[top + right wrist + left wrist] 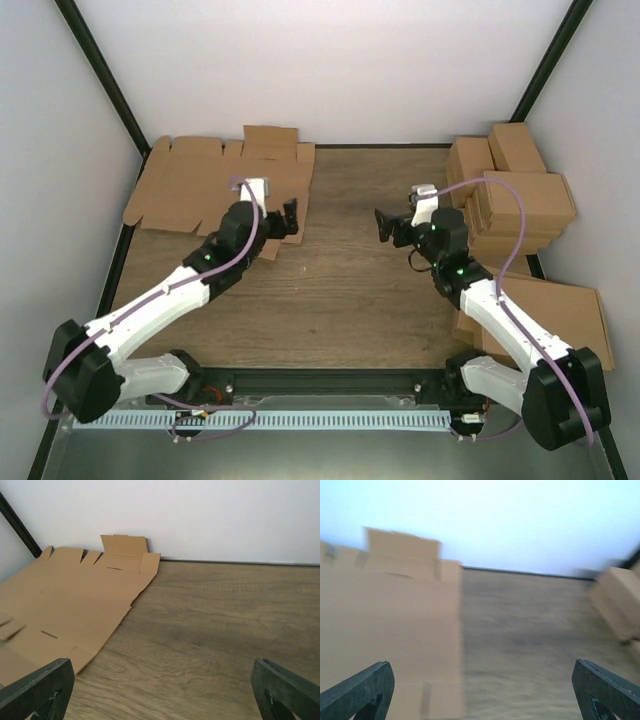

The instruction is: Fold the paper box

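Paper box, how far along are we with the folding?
Done: folded boxes stand stacked at the right, none mid-fold. In hand: nothing; the left gripper hangs open over the edge of the flat cardboard sheets, the right gripper open above the table. Left: likely pull out a sheet and make every fold.

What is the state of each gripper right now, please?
Left gripper: open, holding nothing.
Right gripper: open, holding nothing.
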Robot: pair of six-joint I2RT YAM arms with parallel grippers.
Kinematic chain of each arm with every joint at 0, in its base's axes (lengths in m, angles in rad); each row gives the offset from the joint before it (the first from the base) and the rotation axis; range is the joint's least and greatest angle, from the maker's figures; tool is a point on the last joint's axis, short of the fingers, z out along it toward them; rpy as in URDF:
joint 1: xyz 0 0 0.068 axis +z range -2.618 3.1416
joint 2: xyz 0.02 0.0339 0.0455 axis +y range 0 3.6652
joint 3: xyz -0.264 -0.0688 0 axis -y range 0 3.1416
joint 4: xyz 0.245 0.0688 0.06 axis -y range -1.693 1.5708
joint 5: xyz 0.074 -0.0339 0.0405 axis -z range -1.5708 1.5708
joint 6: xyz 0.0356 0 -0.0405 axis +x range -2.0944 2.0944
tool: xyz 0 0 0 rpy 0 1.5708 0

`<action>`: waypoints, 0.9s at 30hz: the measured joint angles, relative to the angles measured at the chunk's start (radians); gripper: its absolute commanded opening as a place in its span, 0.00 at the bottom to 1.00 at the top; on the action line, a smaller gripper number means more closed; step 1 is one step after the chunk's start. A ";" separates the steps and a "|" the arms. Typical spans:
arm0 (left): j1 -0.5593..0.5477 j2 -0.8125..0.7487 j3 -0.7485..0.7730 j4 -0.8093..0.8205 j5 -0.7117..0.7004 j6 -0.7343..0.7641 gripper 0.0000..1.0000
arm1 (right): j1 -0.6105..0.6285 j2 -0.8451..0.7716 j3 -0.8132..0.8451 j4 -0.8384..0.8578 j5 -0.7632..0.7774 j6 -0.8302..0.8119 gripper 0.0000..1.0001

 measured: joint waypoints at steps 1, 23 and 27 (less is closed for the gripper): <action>0.008 -0.030 -0.039 0.030 -0.053 0.035 1.00 | 0.001 0.004 -0.045 0.068 -0.002 -0.030 1.00; 0.525 -0.011 -0.594 0.686 -0.218 0.385 1.00 | -0.262 0.264 -0.377 0.752 -0.075 -0.209 1.00; 0.557 0.071 -0.617 0.790 -0.157 0.408 1.00 | -0.288 0.320 -0.393 0.816 -0.081 -0.217 1.00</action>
